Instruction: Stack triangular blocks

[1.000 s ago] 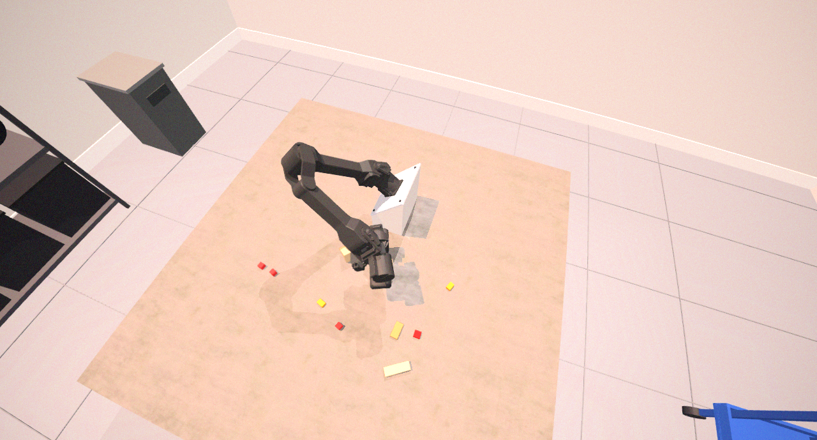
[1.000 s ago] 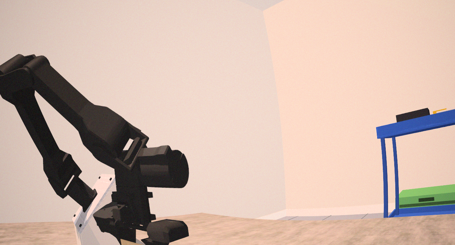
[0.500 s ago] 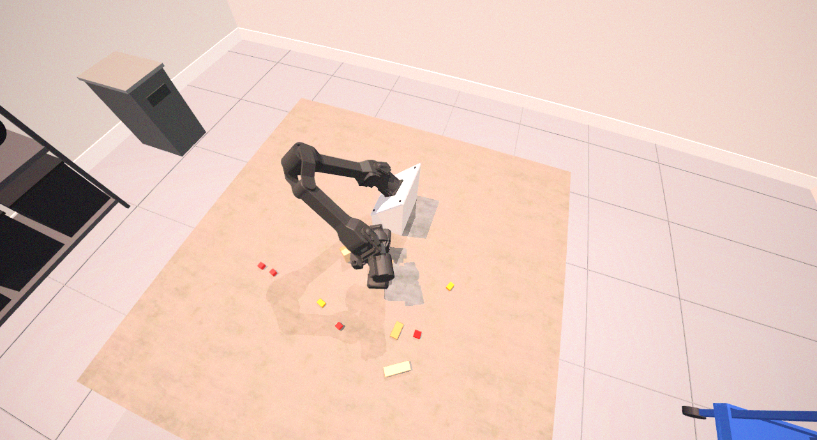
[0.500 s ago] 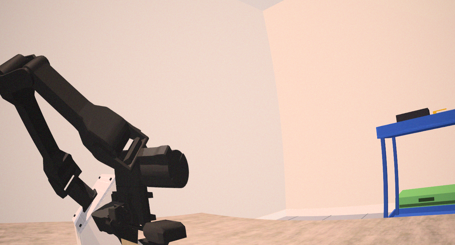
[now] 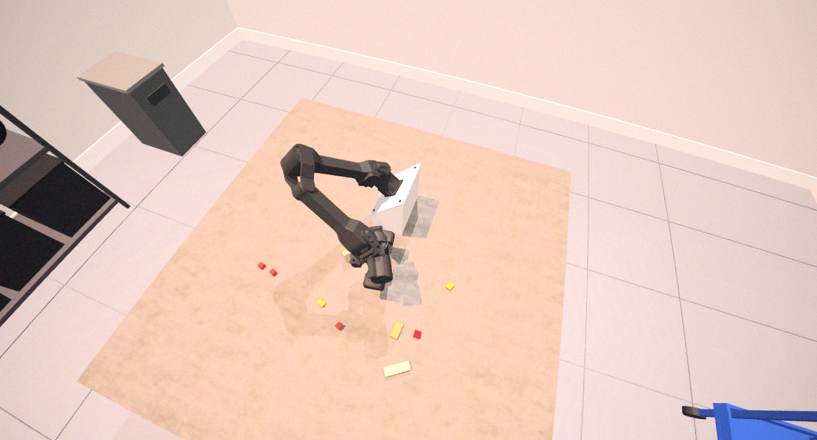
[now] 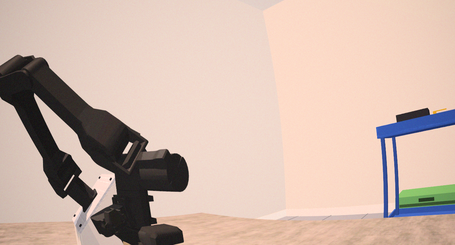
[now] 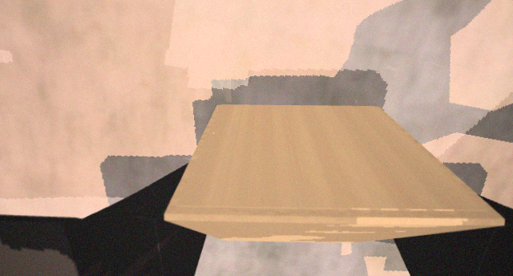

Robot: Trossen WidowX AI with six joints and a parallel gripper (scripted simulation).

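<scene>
My gripper (image 7: 295, 165) (image 5: 366, 272) is shut on a wooden triangular block (image 7: 313, 160), one black finger at each end. The wrist view shows one broad grained face and a narrow edge towards the camera. The block is level from end to end there; its height above the table is hard to tell. In the top view the arm hides most of it. Another wooden block (image 5: 344, 253) lies just left of the gripper, partly hidden by it. A tan block (image 5: 397, 330) and a longer pale block (image 5: 397, 368) lie towards the front. Which of these is the other triangular block is too small to tell.
The white sloped stand (image 5: 409, 210) (image 6: 103, 186) carries the arm behind the gripper. Red cubes (image 5: 261, 265) (image 5: 272, 272) (image 5: 339, 326) (image 5: 417, 334) and yellow cubes (image 5: 321, 303) (image 5: 450, 286) lie around on the table (image 5: 502, 220).
</scene>
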